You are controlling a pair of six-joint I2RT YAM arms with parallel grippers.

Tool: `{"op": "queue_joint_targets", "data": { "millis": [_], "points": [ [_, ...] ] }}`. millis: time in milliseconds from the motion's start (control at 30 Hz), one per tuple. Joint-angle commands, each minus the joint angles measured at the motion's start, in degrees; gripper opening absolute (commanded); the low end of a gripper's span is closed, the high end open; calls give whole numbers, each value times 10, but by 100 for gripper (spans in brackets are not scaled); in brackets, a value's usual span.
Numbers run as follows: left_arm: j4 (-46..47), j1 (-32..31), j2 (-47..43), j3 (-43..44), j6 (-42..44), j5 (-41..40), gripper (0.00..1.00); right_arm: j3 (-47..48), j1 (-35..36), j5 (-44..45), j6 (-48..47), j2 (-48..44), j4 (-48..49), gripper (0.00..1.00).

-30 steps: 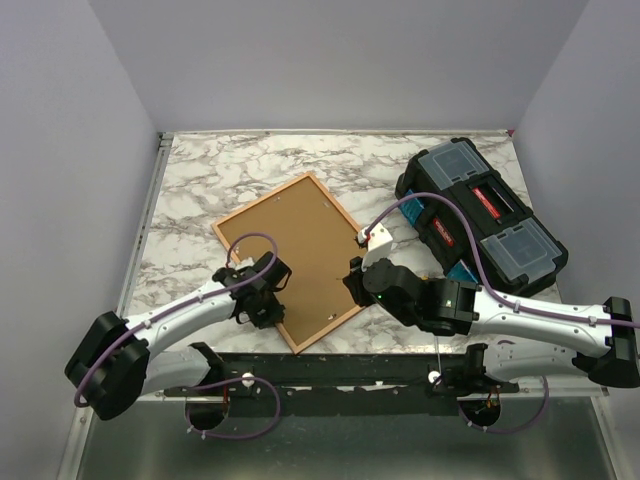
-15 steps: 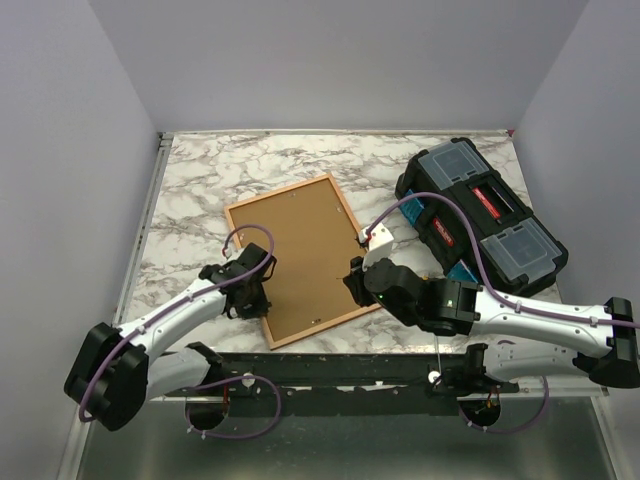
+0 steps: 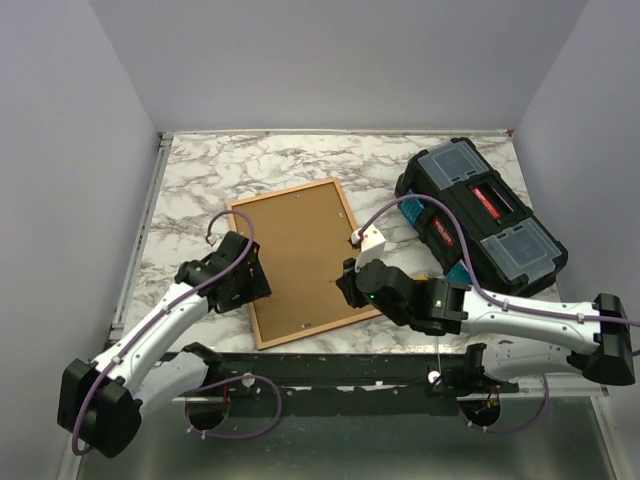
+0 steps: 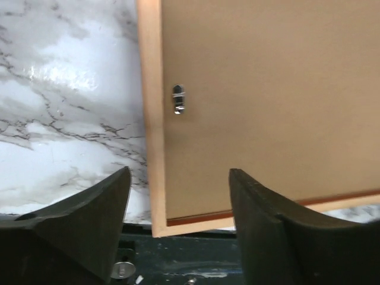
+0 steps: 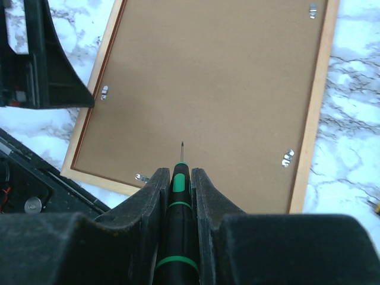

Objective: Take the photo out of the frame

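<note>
The frame [image 3: 300, 260] lies face down on the marble table, its brown backing board [image 5: 219, 77] up; the photo is hidden beneath it. Small metal clips [image 4: 178, 100] [image 5: 288, 157] sit along the board's edges. My left gripper [image 3: 252, 285] hovers open over the frame's left rail [image 4: 149, 119], and the near-left corner shows between its fingers [image 4: 95, 208]. My right gripper [image 5: 178, 172] is shut on a black screwdriver with green bands [image 5: 180, 184]. The screwdriver's tip points at the board's near part, above the frame's near-right side [image 3: 342, 285].
A black toolbox [image 3: 480, 215] with clear lid compartments stands at the right of the table. The table's near edge and the dark arm-mount rail [image 4: 178, 261] lie just in front of the frame's near-left corner. The left gripper's finger [image 5: 41, 65] shows in the right wrist view's top left.
The frame has turned clockwise, squarer to the table edge, as my left gripper dragged its near-left side leftward. My left gripper has since opened and let go. My right gripper has barely moved.
</note>
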Motion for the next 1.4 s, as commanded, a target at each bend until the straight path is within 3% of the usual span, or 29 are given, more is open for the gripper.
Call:
{"op": "queue_joint_targets", "data": {
  "millis": [0, 200, 333, 467, 600, 800, 1033, 1367],
  "points": [
    [-15, 33, -36, 55, 19, 39, 75, 10, -7, -25, 16, 46, 53, 1],
    [-21, 149, -47, 125, 73, 62, 76, 45, -87, -125, 19, 130, 142, 1],
    [30, 248, -20, 153, 108, 159, 75, 71, -142, -201, 32, 205, 222, 1],
    [108, 331, 57, 164, 124, 275, 70, 131, -163, -225, 44, 309, 265, 1],
    [152, 383, 146, 187, 120, 335, 67, 217, -170, -236, 44, 414, 299, 1],
    [147, 426, 267, 243, 101, 348, 65, 359, -182, -231, 41, 563, 317, 1],
    [167, 434, 287, 244, 131, 336, 66, 503, -188, -231, 19, 674, 275, 1],
    [198, 427, 287, 217, 158, 349, 66, 538, -188, -273, 7, 718, 261, 1]
  ]
}}
